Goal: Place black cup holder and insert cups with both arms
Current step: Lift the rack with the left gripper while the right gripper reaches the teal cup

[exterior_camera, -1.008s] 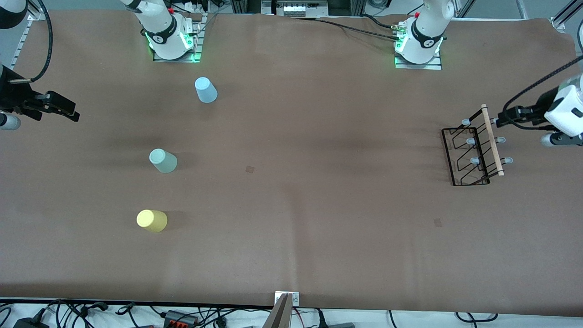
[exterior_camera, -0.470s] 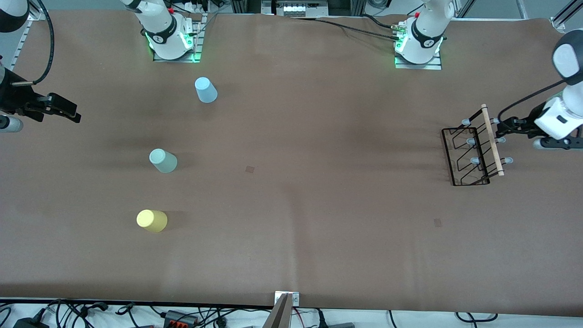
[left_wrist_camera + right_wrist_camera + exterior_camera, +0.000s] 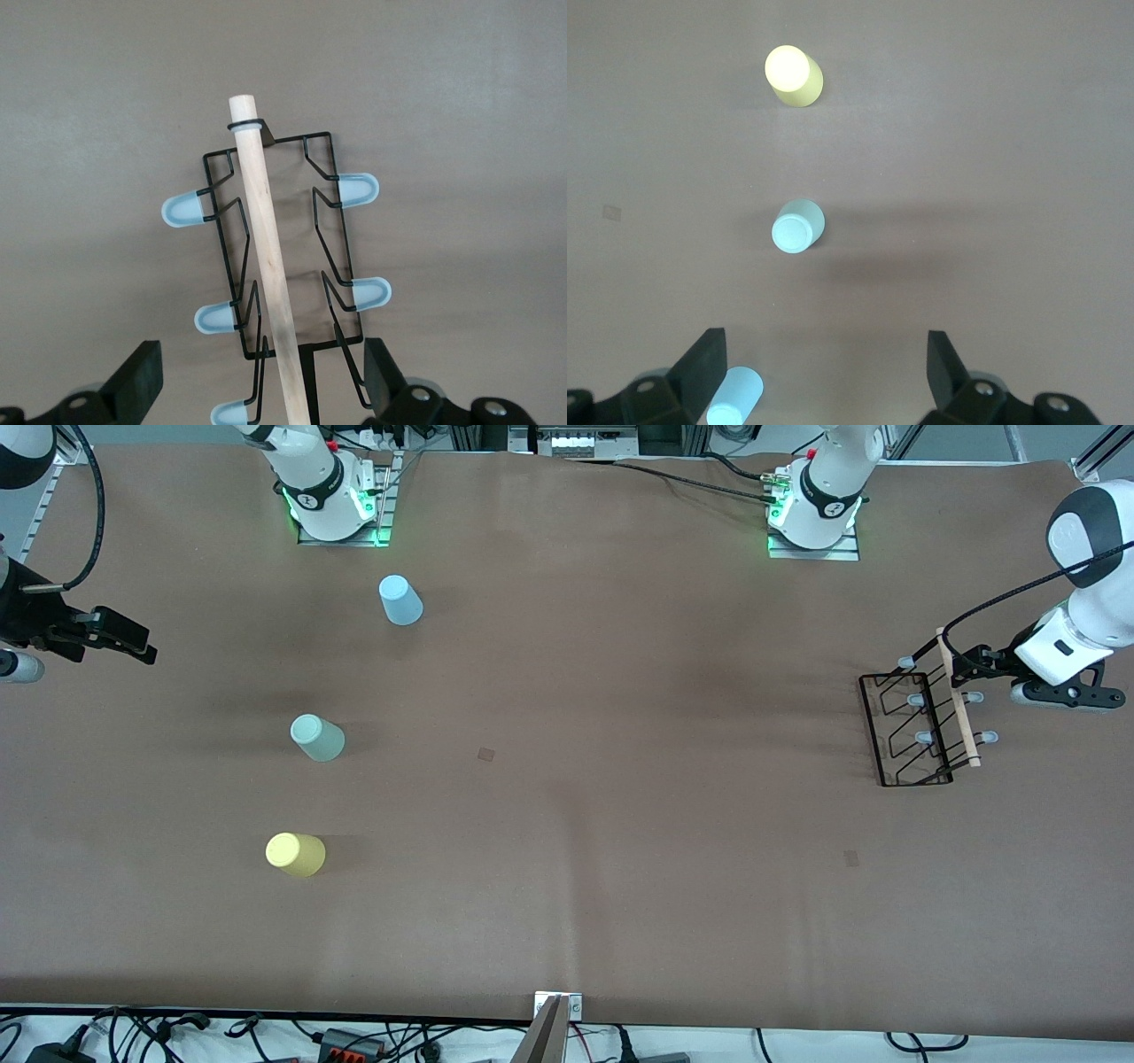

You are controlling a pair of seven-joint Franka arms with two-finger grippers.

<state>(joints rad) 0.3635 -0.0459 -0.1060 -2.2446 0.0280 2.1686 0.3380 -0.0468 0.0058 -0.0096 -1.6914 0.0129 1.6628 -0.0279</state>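
We note the left gripper [image 3: 959, 662] up in the air over the black cup holder [image 3: 917, 726], at the upper end of its wooden rod handle [image 3: 959, 700]. Its fingers [image 3: 133, 385] stand wide apart and hold nothing; in the left wrist view the rod runs up between them, with clear space on each side.

The holder stands on the brown table [image 3: 620, 824] toward the left arm's end, wire base flat, rod along the top, pale-tipped pegs [image 3: 188, 210] sticking out to both sides. We count five pegs in the left wrist view; no cup is on any of them.

The right gripper [image 3: 120, 638] waits above the table edge at the right arm's end, fingers [image 3: 700, 372] likewise spread wide and empty.

All three cups stand upside down on the table toward the right arm's end, well apart from the holder and from one another. The light blue cup [image 3: 400, 600] is farthest from the front camera, the mint green cup [image 3: 317, 738] sits between, and the yellow cup [image 3: 296, 854] is nearest.
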